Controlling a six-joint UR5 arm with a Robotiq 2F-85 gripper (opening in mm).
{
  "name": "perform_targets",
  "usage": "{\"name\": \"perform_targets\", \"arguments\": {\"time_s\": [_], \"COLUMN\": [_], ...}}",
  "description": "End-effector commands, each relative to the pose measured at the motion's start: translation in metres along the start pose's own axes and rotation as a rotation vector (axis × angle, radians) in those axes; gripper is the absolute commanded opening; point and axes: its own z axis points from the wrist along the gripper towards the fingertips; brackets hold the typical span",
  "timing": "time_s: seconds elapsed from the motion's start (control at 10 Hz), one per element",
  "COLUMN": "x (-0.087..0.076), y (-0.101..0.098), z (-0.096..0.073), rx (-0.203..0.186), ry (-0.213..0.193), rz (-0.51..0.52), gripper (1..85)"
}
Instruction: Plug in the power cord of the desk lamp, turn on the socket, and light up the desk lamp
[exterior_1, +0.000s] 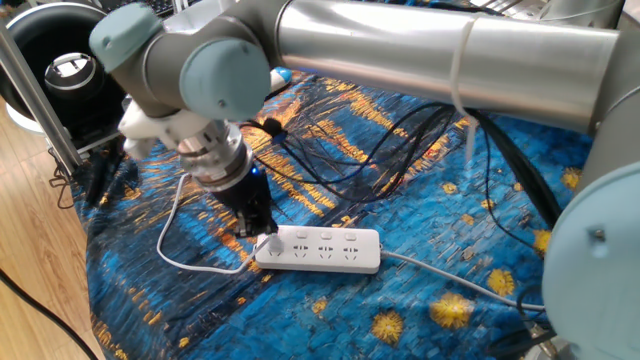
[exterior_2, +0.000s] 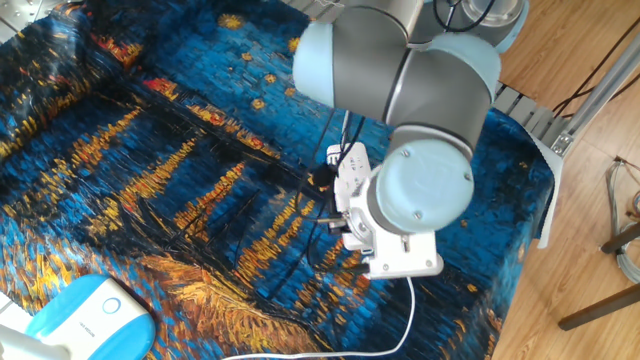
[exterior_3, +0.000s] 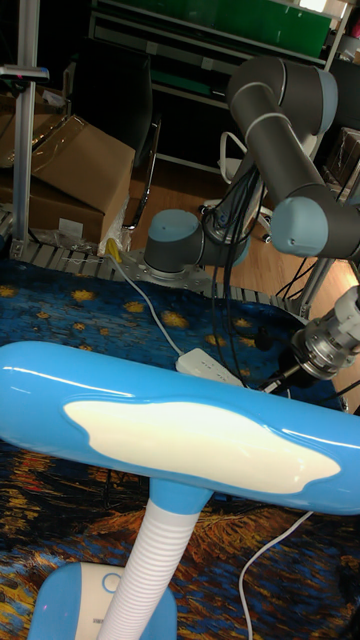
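A counter (exterior_1: 420, 320) draped in blue-and-gold starry cloth fills the scene. Nearest in the tall view stands the desk lamp (exterior_3: 170, 440), well apart from the tool, its head dark. Its power cord (exterior_1: 175, 250) loops over the cloth to the socket (exterior_1: 320, 250), ending in a white plug at the outlet just under the tool (exterior_1: 258, 228). The arm leans steeply down over that end (probably seating the plug). Whether the tool is gripping the plug or parted cannot be told.
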Motion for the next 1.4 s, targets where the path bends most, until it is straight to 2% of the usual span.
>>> {"name": "perform_targets", "arguments": {"time_s": [0.0, 0.1, 0.2, 0.4, 0.5, 0.8, 0.9, 1.0, 1.1, 1.2, 1.3], "x": [-0.002, -0.012, -0.022, -0.022, -0.022, -0.035, -0.040, -0.069, -0.085, -0.073, -0.068], "y": [-0.029, -0.050, -0.063, -0.091, -0.114, -0.151, -0.152, -0.109, -0.080, -0.104, -0.121], "z": [-0.019, -0.025, -0.033, -0.045, -0.052, -0.047, -0.047, -0.052, -0.056, -0.053, -0.054], "rx": [0.033, 0.078, 0.090, 0.122, 0.161, 0.225, 0.224, 0.071, -0.038, 0.044, 0.100], "ry": [-0.066, -0.135, -0.203, -0.255, -0.261, -0.295, -0.311, -0.401, -0.444, -0.414, -0.417], "rz": [0.009, 0.047, 0.092, 0.145, 0.160, 0.195, 0.212, 0.240, 0.334, 0.427, 0.499], "gripper": [1.3, 1.3, 1.3, 1.3, 1.3, 1.3, 1.3, 1.3, 1.3, 1.3, 1.3]}}
